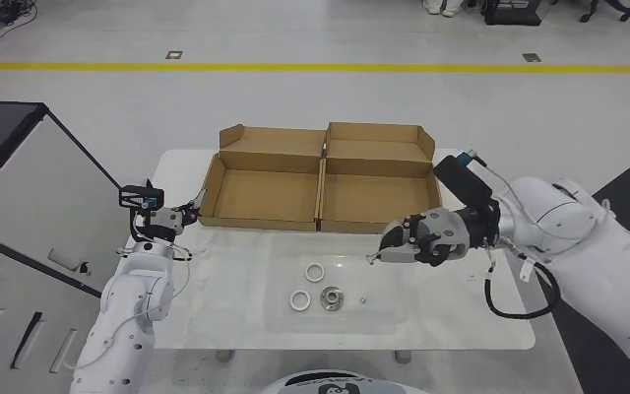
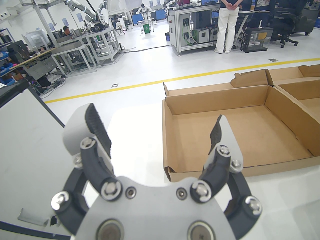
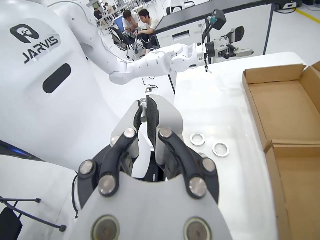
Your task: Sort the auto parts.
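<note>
My right end effector hangs above the middle of the table, its pads pressed onto a small metal bolt. The bolt's long axis runs along the pads, toward the fingertips.

Two open cardboard boxes sit side by side at the far edge of the table. The right box lies directly on the far side of the bolt, with its near wall just beyond my fingertips. The left box lies farther off, to the far left. I judge a short carry over that near wall would bring the bolt above the right box.

On the near side of the bolt, loose on the table, lie two white rings, a round metal part and a tiny piece. My right arm is much the nearer to them.

My left end effector is spread wide and holds nothing, just beside the left box's near left corner.
</note>
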You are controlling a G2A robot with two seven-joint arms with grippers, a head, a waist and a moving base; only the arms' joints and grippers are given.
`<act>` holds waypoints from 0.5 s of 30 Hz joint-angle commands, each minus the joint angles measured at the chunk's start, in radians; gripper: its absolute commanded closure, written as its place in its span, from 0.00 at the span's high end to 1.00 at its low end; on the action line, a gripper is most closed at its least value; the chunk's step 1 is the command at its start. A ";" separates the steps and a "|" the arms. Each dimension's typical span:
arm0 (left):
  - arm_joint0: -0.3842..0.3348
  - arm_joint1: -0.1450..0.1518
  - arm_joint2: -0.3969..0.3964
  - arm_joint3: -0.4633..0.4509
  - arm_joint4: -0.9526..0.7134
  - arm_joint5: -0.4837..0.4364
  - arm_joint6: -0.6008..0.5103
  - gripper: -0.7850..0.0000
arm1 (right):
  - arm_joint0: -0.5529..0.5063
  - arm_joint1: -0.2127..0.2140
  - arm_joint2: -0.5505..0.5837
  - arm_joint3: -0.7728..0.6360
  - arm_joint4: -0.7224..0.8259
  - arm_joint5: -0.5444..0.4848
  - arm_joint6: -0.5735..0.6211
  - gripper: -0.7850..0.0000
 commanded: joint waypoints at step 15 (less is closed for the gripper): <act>0.000 0.000 0.000 0.000 0.000 0.000 0.000 1.00 | 0.053 0.046 -0.067 0.027 0.013 -0.062 -0.062 0.00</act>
